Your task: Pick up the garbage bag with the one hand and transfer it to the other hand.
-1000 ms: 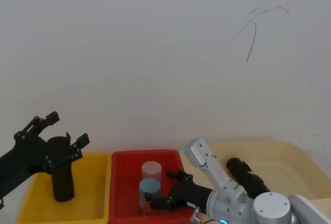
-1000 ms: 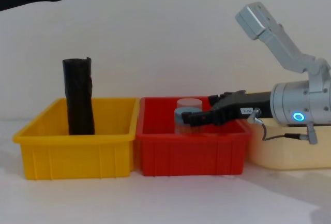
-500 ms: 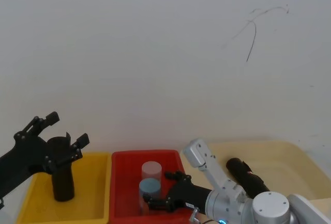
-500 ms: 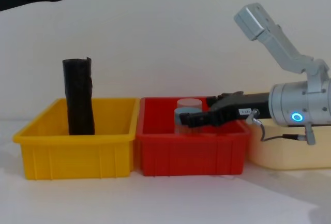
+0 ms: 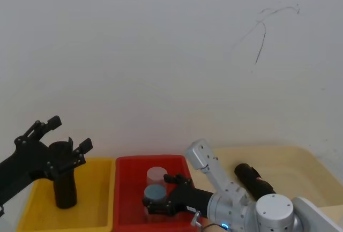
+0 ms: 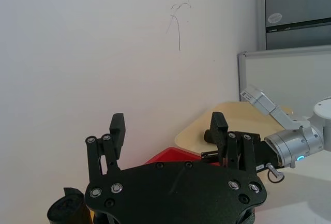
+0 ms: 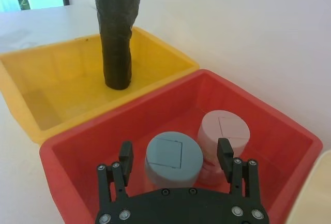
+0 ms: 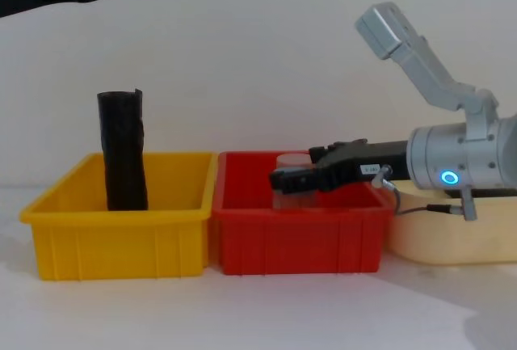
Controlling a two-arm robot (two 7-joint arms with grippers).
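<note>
While upright in the yellow bin (image 8: 121, 233): bag (image 8: 123, 149).
Right hand (image 7: 176, 157): fingers apart, astride the blue jar (image 7: 174, 158).
Left hand (image 5: 63, 142): fingers apart, above bag.

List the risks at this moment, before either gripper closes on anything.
1. The right gripper is open over the blue-lidded jar in the red bin, not a garbage bag; closing may grab the jar.
2. The pink-lidded jar stands beside it and may get knocked.
3. The upright garbage bag roll in the yellow bin may tip if the open left gripper above nudges it.
</note>
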